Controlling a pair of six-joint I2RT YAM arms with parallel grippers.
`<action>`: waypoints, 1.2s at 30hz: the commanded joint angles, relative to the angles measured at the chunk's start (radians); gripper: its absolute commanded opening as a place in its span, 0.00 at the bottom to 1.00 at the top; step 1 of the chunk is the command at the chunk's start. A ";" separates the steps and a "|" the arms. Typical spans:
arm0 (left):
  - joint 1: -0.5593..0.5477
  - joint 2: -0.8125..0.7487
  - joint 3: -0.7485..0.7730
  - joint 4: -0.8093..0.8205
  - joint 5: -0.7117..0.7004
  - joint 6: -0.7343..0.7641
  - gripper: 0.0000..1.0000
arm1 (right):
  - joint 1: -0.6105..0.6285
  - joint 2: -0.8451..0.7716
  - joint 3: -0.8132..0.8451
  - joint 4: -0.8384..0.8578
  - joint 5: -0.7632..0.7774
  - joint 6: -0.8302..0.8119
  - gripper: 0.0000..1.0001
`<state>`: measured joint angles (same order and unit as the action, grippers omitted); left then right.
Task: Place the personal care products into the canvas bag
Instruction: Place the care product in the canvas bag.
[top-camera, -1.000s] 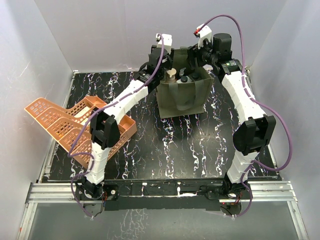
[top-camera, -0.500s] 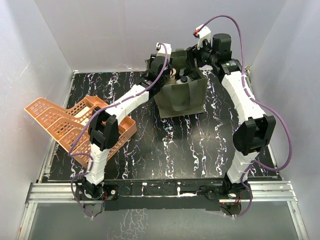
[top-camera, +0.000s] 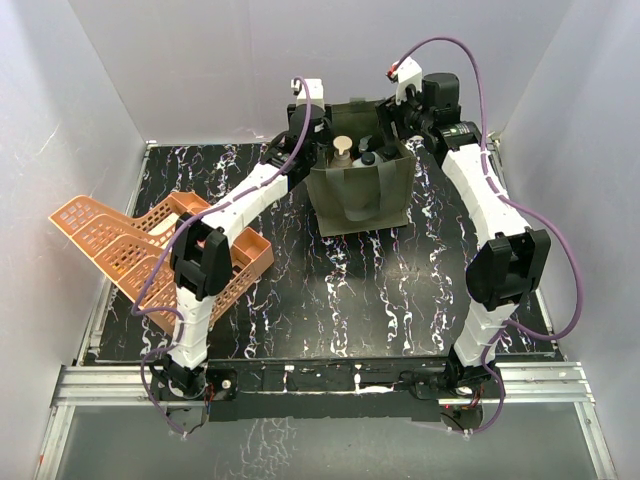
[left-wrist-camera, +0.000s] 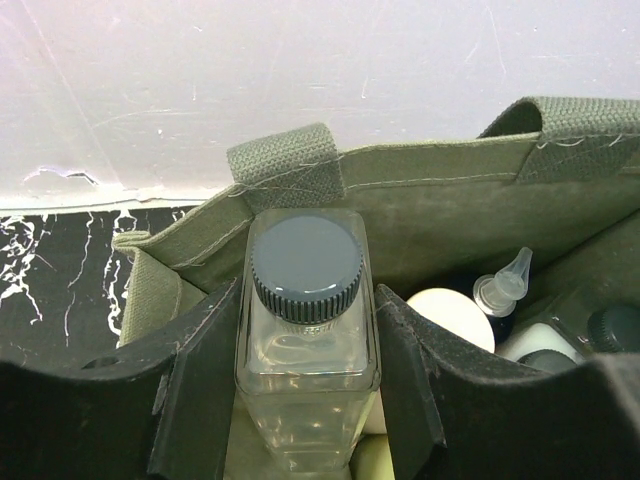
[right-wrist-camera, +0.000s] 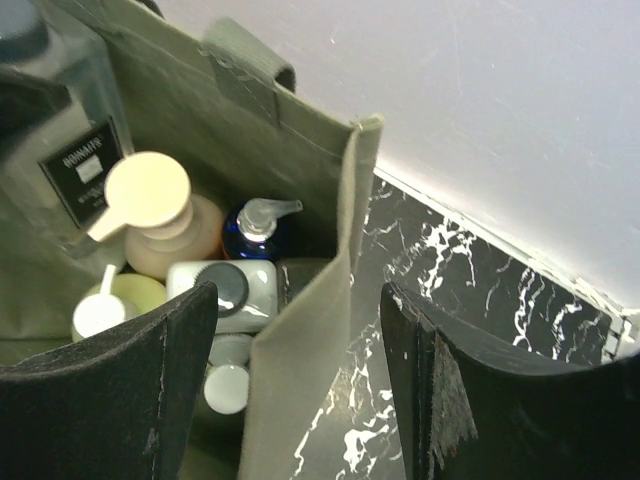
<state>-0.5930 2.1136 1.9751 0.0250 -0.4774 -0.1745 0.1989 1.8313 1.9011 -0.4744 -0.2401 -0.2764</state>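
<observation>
One bottle was not yet released when we looked: the square clear bottle (left-wrist-camera: 305, 340) with its dark screw cap, pinched upright by its flat sides between the left jaws. It hung in the mouth of the canvas bag (top-camera: 362, 195), close to the far wall by a strap handle, and from the right wrist view its body seemed already below the rim.

The right jaws stood spread, one on each side of the bag's near corner wall, with a gap to the fabric on both sides, so we judged they held nothing.

Inside the bag we counted the tan pump bottle (right-wrist-camera: 160, 215), a dark round bottle (right-wrist-camera: 255, 230) with a clear nozzle, a white bottle (right-wrist-camera: 225, 290) with a black cap, and a yellow-green one (right-wrist-camera: 115, 300). A further white cap lay lower down. We could not tell the full number.

On the tabletop (top-camera: 350, 300) we saw no bottle, and the orange baskets (top-camera: 120, 240) on the left looked empty where the arm did not hide them. We judged the task nearly done: letting go of this bottle and pulling both arms clear was what remained.
</observation>
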 joint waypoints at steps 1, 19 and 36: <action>0.015 -0.116 0.070 0.036 0.013 -0.076 0.36 | -0.003 -0.040 -0.010 -0.011 0.076 -0.045 0.68; 0.019 -0.166 -0.006 0.082 0.112 0.019 0.58 | -0.003 -0.026 -0.001 -0.021 0.083 -0.005 0.09; 0.039 -0.202 0.001 -0.060 -0.006 0.056 0.63 | -0.002 -0.022 0.017 -0.019 0.047 0.031 0.08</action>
<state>-0.5762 2.0010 1.9652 0.0509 -0.4271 -0.0822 0.1989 1.8313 1.8793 -0.5278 -0.1749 -0.2703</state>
